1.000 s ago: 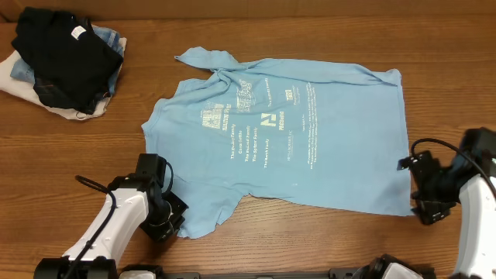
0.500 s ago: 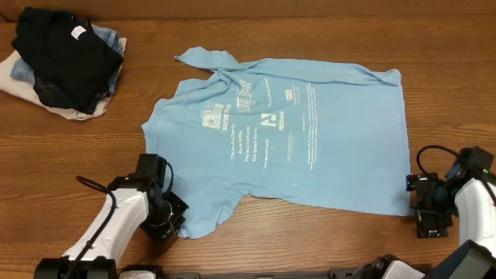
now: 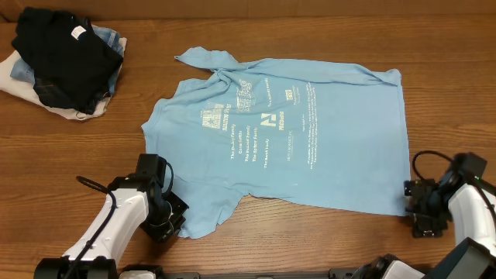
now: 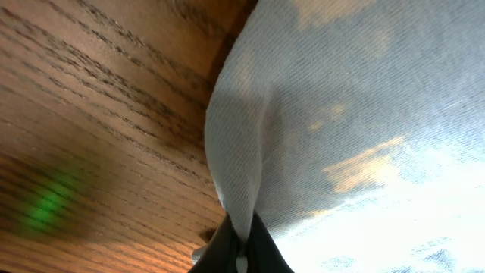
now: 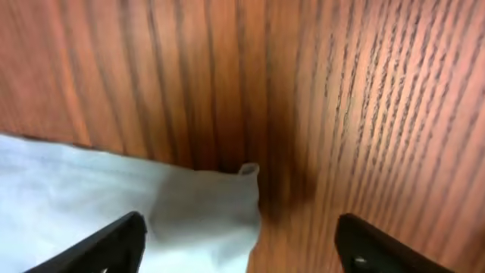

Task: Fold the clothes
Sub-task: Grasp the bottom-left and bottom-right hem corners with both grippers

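Pile far ahead and left of left gripper point(image 3: 172, 223), well apart: black garment point(image 3: 66, 66) on top, white tag point(image 3: 78, 32) showing; denim point(image 3: 112, 39) and white fabric point(image 3: 14, 77) under it. Wood-grain table point(image 3: 310, 240) beneath gripper.

We are finding the white lettering point(image 3: 249, 146) on the light sky-blue short-sleeved shirt point(image 3: 341, 155) too small to read; the bottom edge is cropping the right gripper's point(image 5: 241, 221) black fingers point(image 5: 102, 244).
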Motion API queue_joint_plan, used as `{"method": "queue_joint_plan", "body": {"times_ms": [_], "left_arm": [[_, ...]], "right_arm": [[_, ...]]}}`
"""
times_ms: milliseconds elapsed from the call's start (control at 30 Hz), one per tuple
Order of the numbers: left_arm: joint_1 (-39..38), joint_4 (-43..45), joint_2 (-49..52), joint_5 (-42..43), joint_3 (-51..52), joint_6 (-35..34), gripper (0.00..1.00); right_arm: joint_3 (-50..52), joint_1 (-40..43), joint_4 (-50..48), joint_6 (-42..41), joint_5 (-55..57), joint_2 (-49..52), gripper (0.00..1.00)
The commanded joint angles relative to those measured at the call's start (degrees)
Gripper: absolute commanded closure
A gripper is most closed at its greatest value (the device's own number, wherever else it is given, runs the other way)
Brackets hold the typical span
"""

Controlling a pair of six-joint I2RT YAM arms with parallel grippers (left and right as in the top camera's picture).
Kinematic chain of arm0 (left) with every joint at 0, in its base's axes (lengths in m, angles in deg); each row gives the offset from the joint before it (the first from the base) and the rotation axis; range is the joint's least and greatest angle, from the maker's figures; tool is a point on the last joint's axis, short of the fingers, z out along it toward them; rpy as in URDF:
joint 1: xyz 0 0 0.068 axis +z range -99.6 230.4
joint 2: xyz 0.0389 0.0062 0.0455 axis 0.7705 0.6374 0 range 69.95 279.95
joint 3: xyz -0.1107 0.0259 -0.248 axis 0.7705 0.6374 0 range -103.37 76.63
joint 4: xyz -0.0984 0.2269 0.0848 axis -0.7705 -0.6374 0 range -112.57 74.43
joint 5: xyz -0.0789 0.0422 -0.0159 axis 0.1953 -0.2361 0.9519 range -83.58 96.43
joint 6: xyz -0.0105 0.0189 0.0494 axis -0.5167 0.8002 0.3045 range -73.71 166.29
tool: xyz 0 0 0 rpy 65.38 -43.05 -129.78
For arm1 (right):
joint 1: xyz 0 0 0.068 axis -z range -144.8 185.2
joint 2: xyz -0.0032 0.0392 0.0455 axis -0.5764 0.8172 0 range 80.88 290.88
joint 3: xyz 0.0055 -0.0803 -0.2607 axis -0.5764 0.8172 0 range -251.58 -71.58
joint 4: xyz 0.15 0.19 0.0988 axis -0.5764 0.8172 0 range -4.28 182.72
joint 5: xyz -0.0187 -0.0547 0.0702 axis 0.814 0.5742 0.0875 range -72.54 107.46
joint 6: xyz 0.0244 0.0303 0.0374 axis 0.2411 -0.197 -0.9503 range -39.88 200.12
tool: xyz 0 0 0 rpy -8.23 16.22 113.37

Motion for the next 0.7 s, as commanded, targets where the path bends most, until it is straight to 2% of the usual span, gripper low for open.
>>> {"method": "queue_joint_plan", "body": {"times_ms": [0, 133, 267, 500, 533, 667], "left_arm": [[-0.37, 0.59, 0.9, 0.48, 1.95, 0.07, 0.96], [-0.37, 0.57, 0.9, 0.5, 1.95, 0.28, 0.96], [-0.37, 0.63, 0.9, 0.48, 1.95, 0.28, 0.96], [-0.37, 0.59, 0.9, 0.48, 1.95, 0.33, 0.95], [-0.37, 0.59, 0.9, 0.48, 1.95, 0.33, 0.96], [-0.37, 0.59, 0.9, 0.92, 1.95, 1.31, 0.96]], "right_arm": [[3.17, 0.26, -2.14, -0.35, -0.04, -0.13, 0.18], [3.19, 0.26, -1.7, -0.37, -0.24, -0.13, 0.17], [3.65, 0.26, -1.62, -0.37, -0.48, -0.13, 0.25], [4.57, 0.26, -1.97, -1.05, -0.66, -0.02, 0.58], [4.57, 0.26, -1.92, -1.86, -0.68, -0.02, 0.7], [4.57, 0.26, -2.12, -2.08, -0.68, -0.02, 0.87]]}}
